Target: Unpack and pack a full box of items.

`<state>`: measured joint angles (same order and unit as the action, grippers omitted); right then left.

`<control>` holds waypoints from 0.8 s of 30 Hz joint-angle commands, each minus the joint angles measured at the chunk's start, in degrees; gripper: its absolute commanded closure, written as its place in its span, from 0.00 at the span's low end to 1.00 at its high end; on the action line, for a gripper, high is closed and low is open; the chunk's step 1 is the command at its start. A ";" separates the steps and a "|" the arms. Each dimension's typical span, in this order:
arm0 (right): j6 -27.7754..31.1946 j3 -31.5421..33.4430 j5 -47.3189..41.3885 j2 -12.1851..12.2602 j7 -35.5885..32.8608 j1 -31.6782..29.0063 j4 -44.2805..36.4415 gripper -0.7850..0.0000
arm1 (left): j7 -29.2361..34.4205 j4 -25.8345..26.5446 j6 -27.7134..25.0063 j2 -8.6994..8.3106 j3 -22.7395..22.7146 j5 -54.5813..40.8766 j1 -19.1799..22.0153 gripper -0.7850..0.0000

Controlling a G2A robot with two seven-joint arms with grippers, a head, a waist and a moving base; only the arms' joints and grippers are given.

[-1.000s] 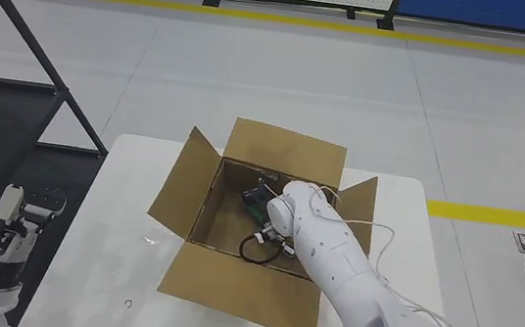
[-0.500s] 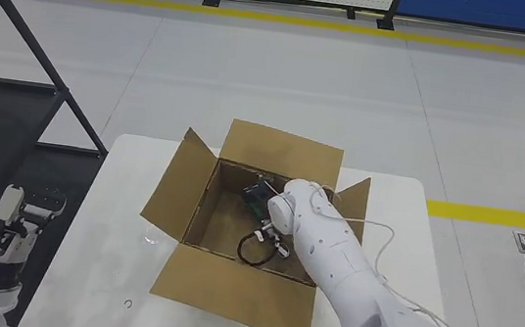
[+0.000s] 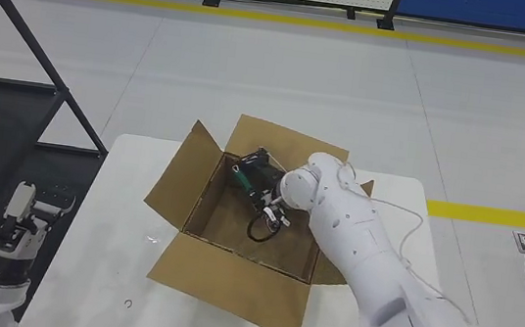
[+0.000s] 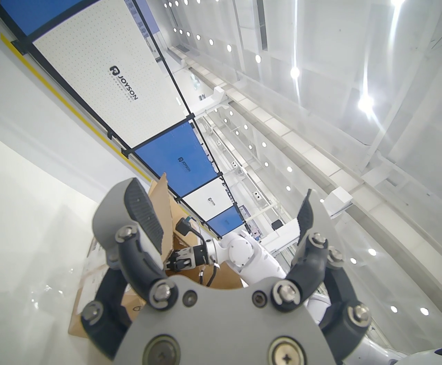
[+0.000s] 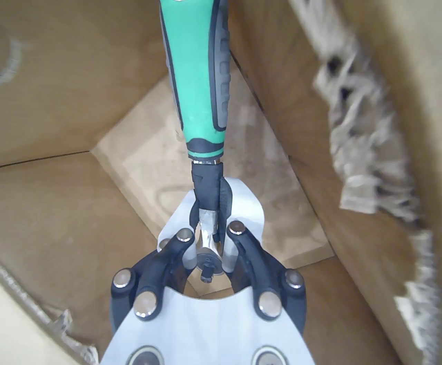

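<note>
while the right tool (image 5: 209, 214) pinched the green wrench (image 5: 197, 69) shut by its thin metal end, near 11 o'clock in the box (image 3: 227, 287), the heavy handle could swing, hit cardboard and slip out. the left tool (image 4: 222, 204) sat wide open and empty at 8 o'clock.

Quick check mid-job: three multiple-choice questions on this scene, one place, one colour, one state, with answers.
1. Where is the tool? A on the table; B in the right gripper, over the box; C on the floor.
2. Its handle colour? A red; B yellow; C green.
3. The left gripper is: A open; B shut on a cable; C shut, empty.
Answers: B, clamped by its metal end above the box floor; C, grip is green and grey; A, jaws apart, nothing between.
</note>
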<state>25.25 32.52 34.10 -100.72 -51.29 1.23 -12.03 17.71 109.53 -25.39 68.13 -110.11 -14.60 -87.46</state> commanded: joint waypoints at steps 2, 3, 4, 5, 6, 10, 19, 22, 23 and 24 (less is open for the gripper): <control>3.21 0.97 -0.60 1.07 0.06 0.97 -1.44 1.00 | 0.20 0.07 0.24 0.01 0.73 0.39 0.46 0.00; 4.04 1.34 -0.78 1.49 -0.01 1.29 -2.23 1.00 | 0.36 0.12 0.26 0.00 1.04 0.55 0.66 0.00; 4.71 1.74 -0.94 1.95 -0.18 1.60 -3.14 1.00 | 0.42 0.10 0.35 0.00 1.32 0.77 0.87 0.00; 5.27 2.22 -1.19 2.45 -0.37 1.90 -4.27 1.00 | 0.51 0.11 0.46 0.01 1.65 0.88 1.09 0.00; 5.70 2.80 -1.49 3.03 -0.43 2.15 -5.58 1.00 | 0.63 0.12 0.57 0.01 1.97 1.00 1.30 0.00; 5.44 6.24 -2.56 6.24 -0.42 1.76 -14.15 1.00 | 0.79 -0.13 0.85 0.02 3.21 1.57 2.16 0.00; -13.67 27.45 7.95 19.11 -19.92 -24.06 -77.98 1.00 | 0.96 -0.83 1.18 0.04 4.77 2.10 3.34 0.00; -16.72 33.41 11.49 21.10 -23.80 -34.04 -94.42 1.00 | 0.93 -1.02 1.13 0.03 4.92 2.16 3.51 0.00; -17.29 34.53 12.27 21.44 -24.09 -36.07 -97.47 1.00 | 0.90 -1.07 1.16 0.03 4.99 2.20 3.55 0.00; -18.28 35.73 13.69 21.79 -24.00 -38.06 -100.43 1.00 | 0.83 -1.06 1.25 0.04 5.09 2.25 3.59 0.00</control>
<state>7.80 67.02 46.59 -79.21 -75.49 -34.29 -103.53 18.61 108.48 -24.23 68.16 -105.11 -12.41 -83.91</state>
